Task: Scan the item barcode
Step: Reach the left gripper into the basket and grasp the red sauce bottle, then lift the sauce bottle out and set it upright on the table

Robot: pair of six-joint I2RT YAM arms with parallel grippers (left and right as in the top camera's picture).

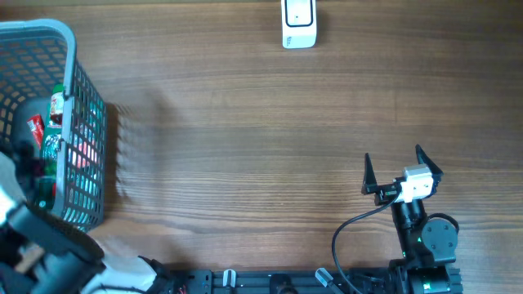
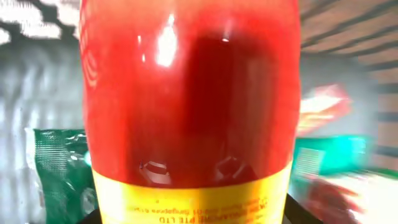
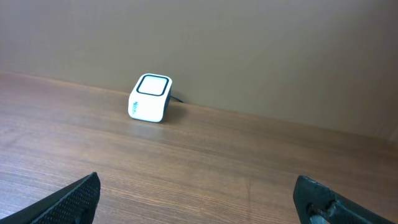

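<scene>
Red bottle [image 2: 186, 93], glossy and rounded with a yellow printed label low on it, fills your left wrist view. It sits inside the grey mesh basket [image 1: 86, 106] with crinkly green packets [image 2: 59, 162] behind it. Your left arm reaches down into that basket at the left end of the wood-grain table [image 1: 245, 122]. The left gripper [image 2: 193, 219] is tight up to the bottle, and it's clamped. Your right gripper [image 1: 392, 153] is well above the table, fingers spread wide, facing the boxy white scanner [image 1: 298, 23].
</scene>
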